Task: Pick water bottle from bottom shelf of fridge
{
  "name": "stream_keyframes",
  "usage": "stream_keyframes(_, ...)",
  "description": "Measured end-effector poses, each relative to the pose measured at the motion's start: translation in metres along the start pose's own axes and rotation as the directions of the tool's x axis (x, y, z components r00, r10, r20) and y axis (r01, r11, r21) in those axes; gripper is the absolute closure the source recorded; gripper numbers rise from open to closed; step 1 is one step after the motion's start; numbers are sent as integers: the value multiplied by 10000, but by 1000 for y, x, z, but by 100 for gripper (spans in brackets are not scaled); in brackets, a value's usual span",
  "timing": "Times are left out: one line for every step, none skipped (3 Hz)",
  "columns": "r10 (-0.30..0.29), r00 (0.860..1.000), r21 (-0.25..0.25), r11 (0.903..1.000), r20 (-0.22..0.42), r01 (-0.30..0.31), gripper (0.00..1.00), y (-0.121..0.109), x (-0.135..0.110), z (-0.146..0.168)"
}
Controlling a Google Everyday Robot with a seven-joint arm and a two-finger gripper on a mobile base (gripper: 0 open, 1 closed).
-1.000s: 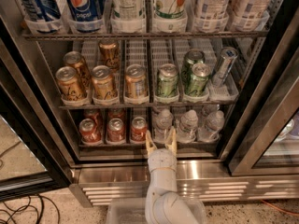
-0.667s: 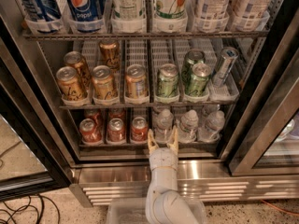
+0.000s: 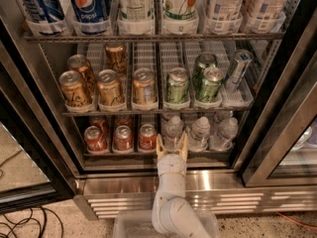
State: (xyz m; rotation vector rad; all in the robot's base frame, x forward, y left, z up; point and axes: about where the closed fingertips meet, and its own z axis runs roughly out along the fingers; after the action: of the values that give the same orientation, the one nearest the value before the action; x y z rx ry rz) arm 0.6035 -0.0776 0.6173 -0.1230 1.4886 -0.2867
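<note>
The fridge [image 3: 277, 108] stands open in front of me, steel with black-framed glass doors. Its bottom shelf [image 3: 124, 154] holds three red cans [image 3: 122, 138] on the left and three clear water bottles with white caps on the right. My gripper [image 3: 172, 147] is at the shelf's front rail, its two tan fingers open on either side of the leftmost water bottle [image 3: 173, 131]. The fingertips reach the bottle's lower part. Two more water bottles [image 3: 199, 132] stand to its right.
The rack above holds gold cans [image 3: 110, 88] and green cans [image 3: 177, 87], with a tilted silver can [image 3: 237, 71] at the right. Soda cans fill the top rack. A louvred steel grille [image 3: 237, 200] runs below. Cables [image 3: 25, 222] lie on the floor at the left.
The gripper has edged slightly toward the leftmost water bottle; the bottles and cans have not moved.
</note>
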Motion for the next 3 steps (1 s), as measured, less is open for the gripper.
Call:
stream_keyframes(23,10000,238,9997,73,-24,34,0,1,9)
stream_keyframes(-15,9999,482,9988,149,8,34,-2,3,20)
stream_keyframes(-72,9998,655,9978,176,60,53,-5,5,29)
